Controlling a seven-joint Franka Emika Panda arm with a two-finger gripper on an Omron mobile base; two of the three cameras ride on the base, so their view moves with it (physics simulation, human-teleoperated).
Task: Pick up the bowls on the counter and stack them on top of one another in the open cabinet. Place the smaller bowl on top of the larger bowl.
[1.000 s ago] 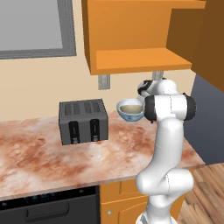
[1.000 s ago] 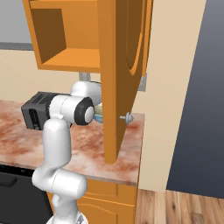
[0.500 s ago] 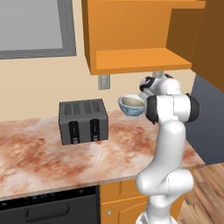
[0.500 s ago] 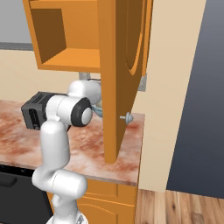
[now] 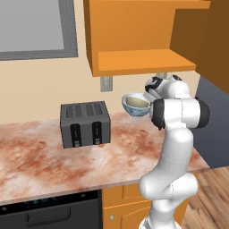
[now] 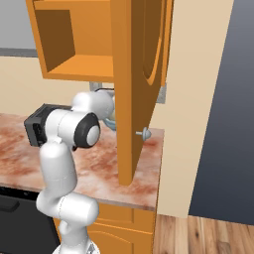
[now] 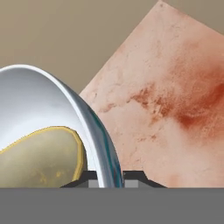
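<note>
My gripper (image 5: 147,98) is shut on the right rim of the larger bowl (image 5: 135,107), white with a blue pattern, and holds it in the air above the counter (image 5: 44,156). The smaller bowl (image 5: 136,101), olive-tan, sits inside it. In the hand view the gripper (image 7: 111,177) pinches the white wall of the larger bowl (image 7: 48,100), and the smaller bowl (image 7: 39,157) lies at its bottom. The bowls hang just below the cabinet (image 5: 138,60) shelf, near its front edge. From the right, the arm and the cabinet door hide most of the larger bowl (image 6: 112,118).
A dark toaster (image 5: 85,124) stands on the counter left of the bowls. The cabinet's open door (image 6: 139,89) hangs down to the right of the arm, its knob (image 6: 145,133) at hand height. A wall outlet (image 5: 106,83) sits below the cabinet.
The gripper has lifted the bowls a little higher, closer to the underside of the cabinet shelf. The base views have not shifted.
</note>
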